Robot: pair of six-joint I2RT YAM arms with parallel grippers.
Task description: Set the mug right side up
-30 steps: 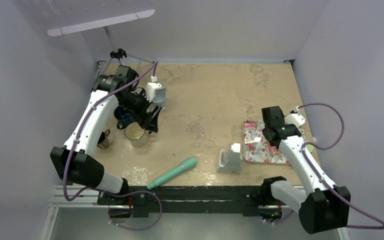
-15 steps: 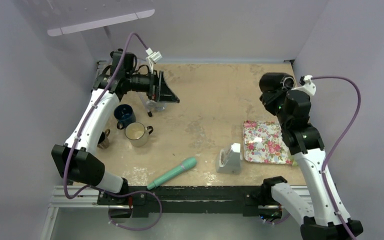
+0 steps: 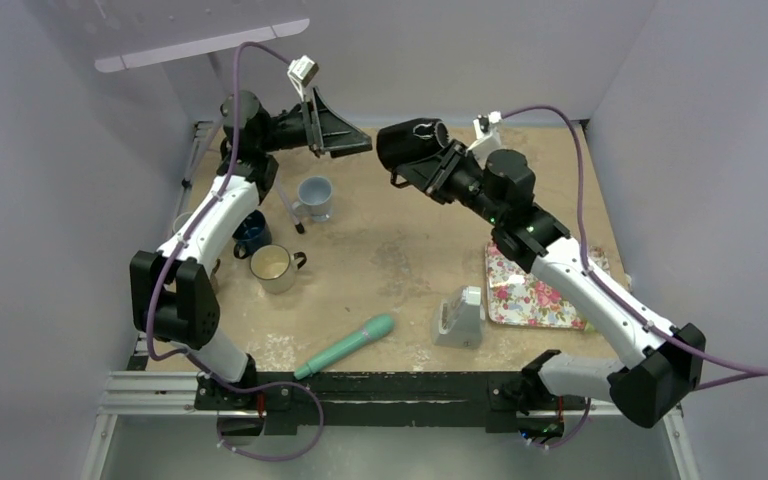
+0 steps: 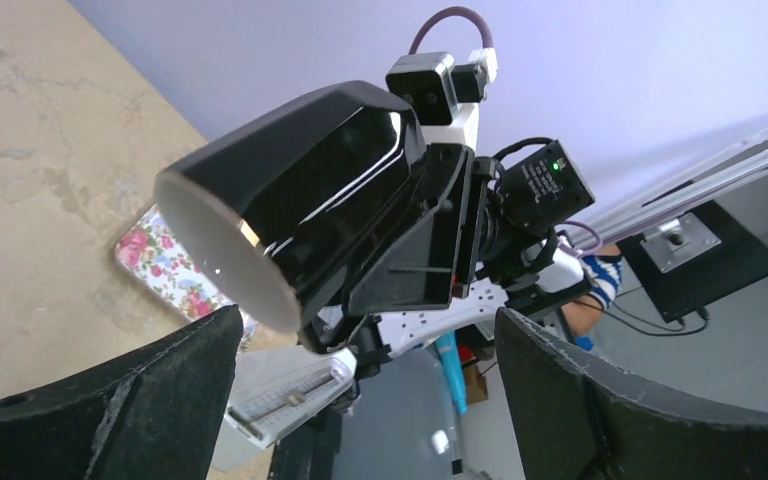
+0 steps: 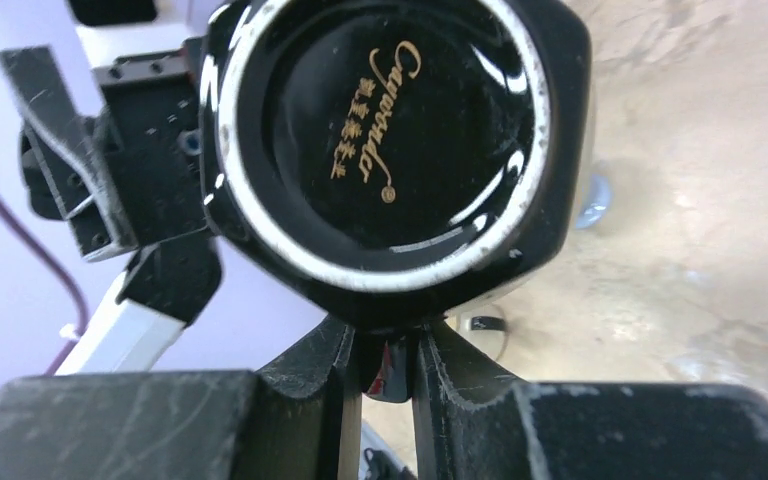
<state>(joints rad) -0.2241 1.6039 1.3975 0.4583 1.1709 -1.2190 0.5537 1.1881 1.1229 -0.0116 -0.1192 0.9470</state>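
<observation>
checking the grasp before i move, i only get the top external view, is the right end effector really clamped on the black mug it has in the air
Observer: Yes. In the right wrist view the right end effector is pinched shut on the lower edge of the black mug; what part of it they grip, I cannot tell.
Operator: and the left end effector, anything in it
Observer: No. The left wrist view shows the left end effector wide open and holding nothing, with the mug in the air beyond it, untouched.
</observation>
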